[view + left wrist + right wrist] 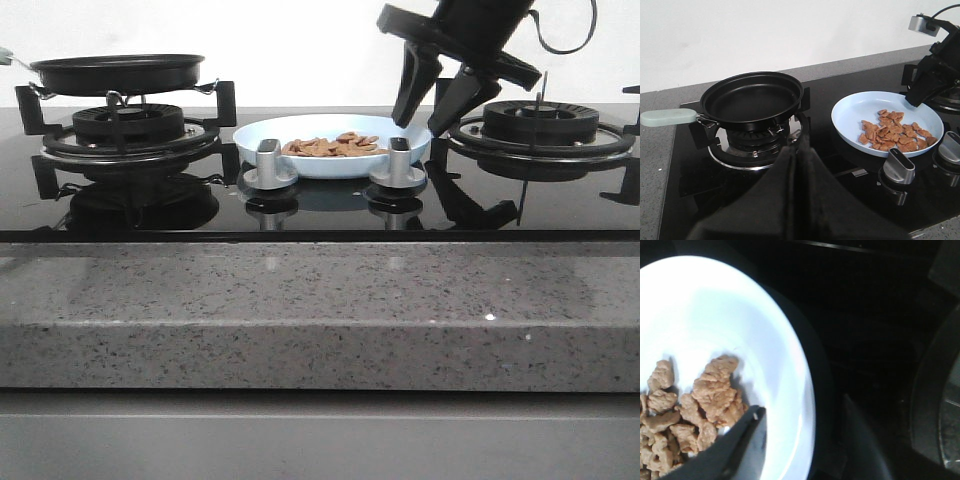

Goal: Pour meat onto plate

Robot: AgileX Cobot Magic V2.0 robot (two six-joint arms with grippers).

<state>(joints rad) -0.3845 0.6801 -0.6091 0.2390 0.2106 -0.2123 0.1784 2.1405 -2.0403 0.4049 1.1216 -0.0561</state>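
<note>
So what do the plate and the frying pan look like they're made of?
The plate looks like glazed ceramic or melamine: pale blue, smooth, with a soft sheen. The frying pan appears to be dark nonstick-coated metal, matte black inside, with a pale green, probably plastic, handle.

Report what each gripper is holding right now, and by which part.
Nothing is held. The right gripper straddles the plate rim with jaws open; the left gripper has jaws shut on nothing. The pan sits unheld on the burner.
</note>
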